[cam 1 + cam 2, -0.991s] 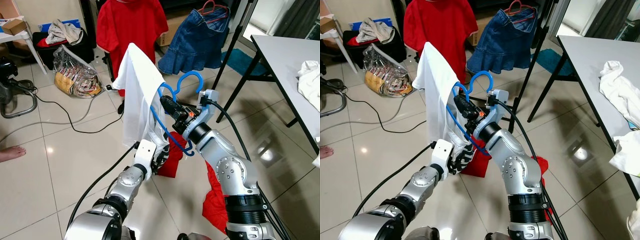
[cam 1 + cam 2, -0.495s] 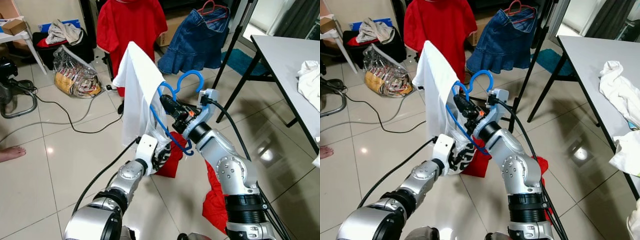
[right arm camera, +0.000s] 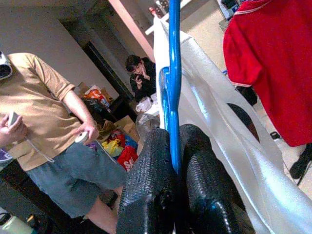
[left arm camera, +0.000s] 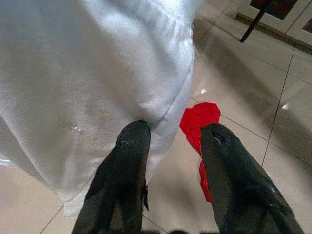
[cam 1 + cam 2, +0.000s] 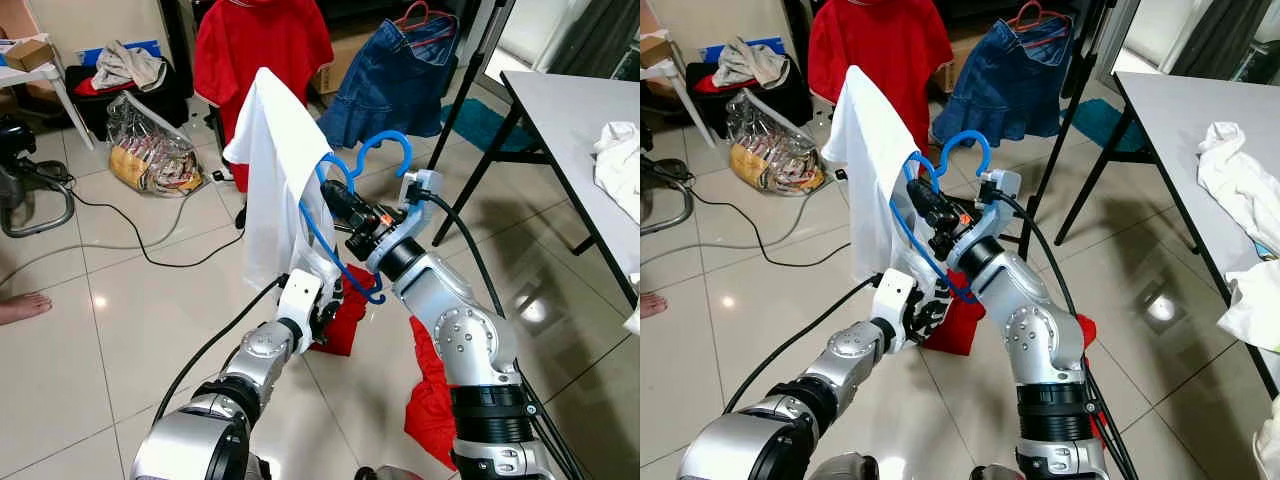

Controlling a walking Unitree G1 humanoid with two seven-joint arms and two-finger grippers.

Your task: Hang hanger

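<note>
The right end effector [image 5: 347,203] is clamping its fingers together on the blue hanger [image 5: 352,190], holding it up in the air above the tiled floor [image 5: 130,300] with the hook uppermost. A white shirt [image 5: 275,175] is draping over the hanger's far shoulder and hanging down from it. The left end effector [image 4: 168,141] is sitting at the shirt's lower hem with its fingers [image 4: 127,165] apart, one touching the cloth, above a red cloth [image 4: 199,119] lying on the floor.
</note>
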